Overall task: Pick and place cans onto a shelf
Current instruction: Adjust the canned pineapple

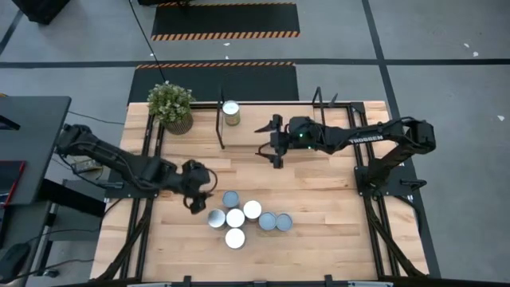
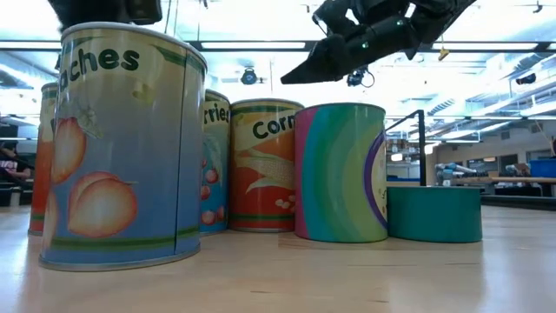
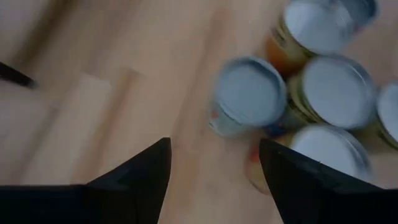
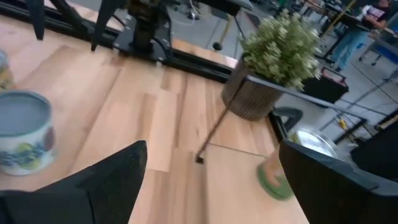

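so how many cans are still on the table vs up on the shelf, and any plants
cans on the table: 7
cans on the shelf: 1
potted plant: 1
total: 9

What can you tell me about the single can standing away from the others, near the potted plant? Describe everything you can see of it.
The lone can is a small upright cylinder with a round pale top and a yellowish-green printed side. It stands at the far end of the table, right of the potted plant, beside a thin black frame of the shelf. Nothing grips it: the right gripper, fingers open, hovers off to its right. In the right wrist view it shows blurred, orange and green, nearer than the plant.
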Controlling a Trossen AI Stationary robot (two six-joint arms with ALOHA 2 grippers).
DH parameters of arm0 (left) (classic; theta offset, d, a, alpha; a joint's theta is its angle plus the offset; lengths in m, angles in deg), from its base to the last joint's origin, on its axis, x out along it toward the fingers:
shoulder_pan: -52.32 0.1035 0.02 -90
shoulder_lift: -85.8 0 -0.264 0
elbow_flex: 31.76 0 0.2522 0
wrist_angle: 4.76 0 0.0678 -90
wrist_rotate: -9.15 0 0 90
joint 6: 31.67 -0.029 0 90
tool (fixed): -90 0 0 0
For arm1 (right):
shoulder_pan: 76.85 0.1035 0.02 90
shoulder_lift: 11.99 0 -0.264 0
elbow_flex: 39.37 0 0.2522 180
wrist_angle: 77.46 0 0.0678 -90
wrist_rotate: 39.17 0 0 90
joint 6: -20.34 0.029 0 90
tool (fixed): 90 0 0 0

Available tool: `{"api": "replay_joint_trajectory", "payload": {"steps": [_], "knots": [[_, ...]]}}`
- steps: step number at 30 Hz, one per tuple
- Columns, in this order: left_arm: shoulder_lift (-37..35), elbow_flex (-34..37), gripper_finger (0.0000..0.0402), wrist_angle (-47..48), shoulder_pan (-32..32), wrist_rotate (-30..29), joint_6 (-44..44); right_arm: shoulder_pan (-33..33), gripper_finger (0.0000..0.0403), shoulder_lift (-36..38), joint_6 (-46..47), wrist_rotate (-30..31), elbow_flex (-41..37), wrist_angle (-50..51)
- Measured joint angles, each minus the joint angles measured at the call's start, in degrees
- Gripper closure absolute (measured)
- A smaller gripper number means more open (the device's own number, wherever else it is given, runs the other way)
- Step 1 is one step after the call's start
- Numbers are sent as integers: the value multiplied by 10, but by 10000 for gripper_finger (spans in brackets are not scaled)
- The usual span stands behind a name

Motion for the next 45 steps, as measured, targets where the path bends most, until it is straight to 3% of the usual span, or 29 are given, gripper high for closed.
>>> {"api": "replay_joint_trajectory", "payload": {"steps": [8,20,29,38,45], "knots": [[39,-16,153,17,-81,17,132,39,30,0,22,2,-6,-7],[196,-209,151,187,-151,49,262,83,30,0,-6,76,-20,10],[271,-216,98,166,-203,87,367,93,30,0,-12,86,-20,3],[320,-216,86,178,-207,-7,357,93,30,0,10,71,-20,6],[334,-216,86,157,-186,-22,400,93,30,0,16,52,-20,5]]}}
